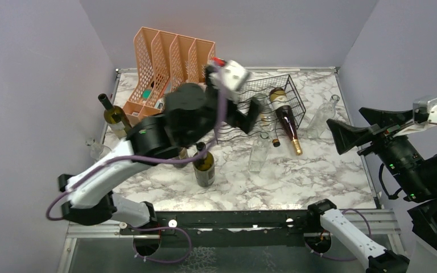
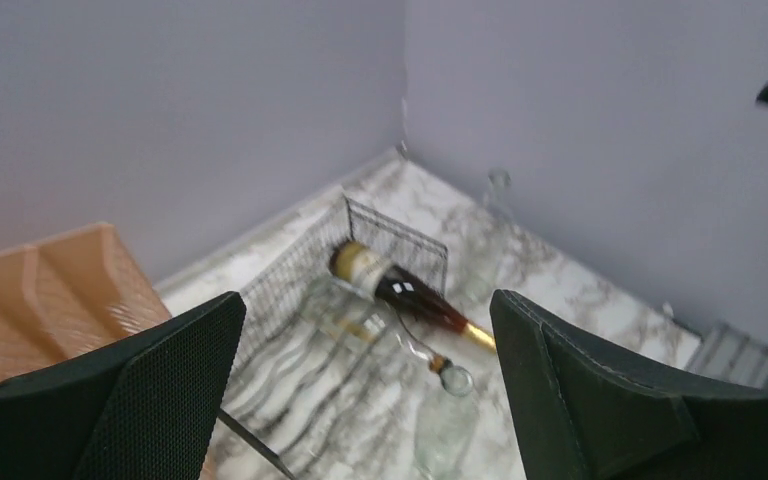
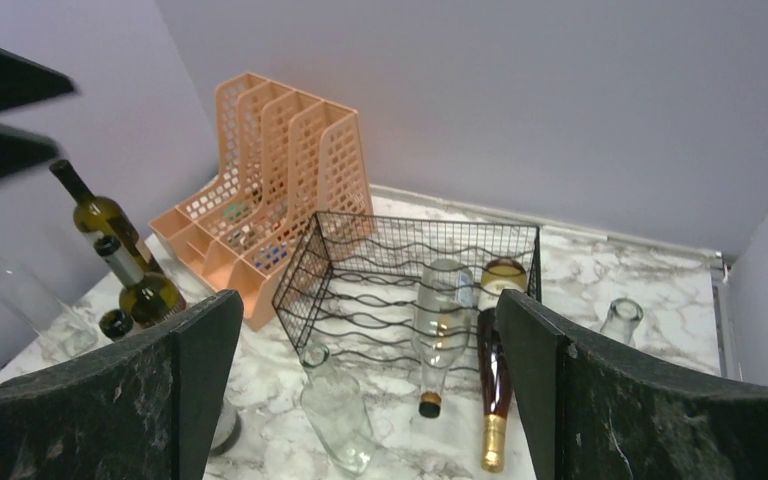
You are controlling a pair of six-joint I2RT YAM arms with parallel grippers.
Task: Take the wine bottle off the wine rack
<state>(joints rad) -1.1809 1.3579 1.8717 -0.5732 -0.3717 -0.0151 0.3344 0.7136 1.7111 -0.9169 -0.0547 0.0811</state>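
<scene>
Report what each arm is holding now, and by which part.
Nothing is held: the left gripper and right gripper both show jaws spread wide and empty.

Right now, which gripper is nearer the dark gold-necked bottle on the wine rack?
Left. The left gripper hangs over the wine rack, just left of the dark bottle; the right gripper sits out at the table's right edge.

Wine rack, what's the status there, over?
Both open: left gripper over wine rack, empty; right gripper off right. In rack: dark bottle, clear bottle. Loose glass bottle at front edge.
</scene>
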